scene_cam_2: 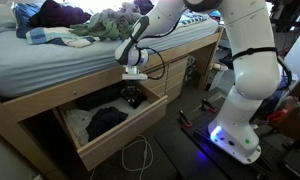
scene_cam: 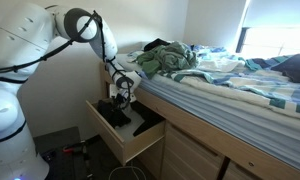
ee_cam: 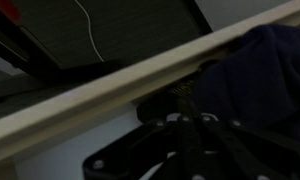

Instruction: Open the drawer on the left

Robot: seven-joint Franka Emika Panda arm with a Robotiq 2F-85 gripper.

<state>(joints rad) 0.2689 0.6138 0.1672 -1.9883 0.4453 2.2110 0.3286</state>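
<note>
The drawer [scene_cam: 128, 150] sits under the side rail of the bed [scene_cam: 225, 85]. It stands well out from the bed frame, with its box open from above in both exterior views. No desk is present, so positions are given against the bed frame and the drawer's own edges. The drawer's long axis runs parallel to the side rail, and its travel is at right angles to that, outward toward the floor space. The claw [scene_cam: 120, 95] hangs low over the open box at the end nearer the robot's base. It is just below the side rail and behind the front panel [scene_cam_2: 125, 142]. The front panel therefore lies outward from the claw, and any further pull should run straight away from the rail. Dark clothes [scene_cam_2: 105, 120] lie in the box beside the claw. The wrist view shows a wooden edge [ee_cam: 140, 85] crossing just above the claw [ee_cam: 180, 150]. The jaws are closed; whether they are gripping anything thin cannot be determined.
</note>
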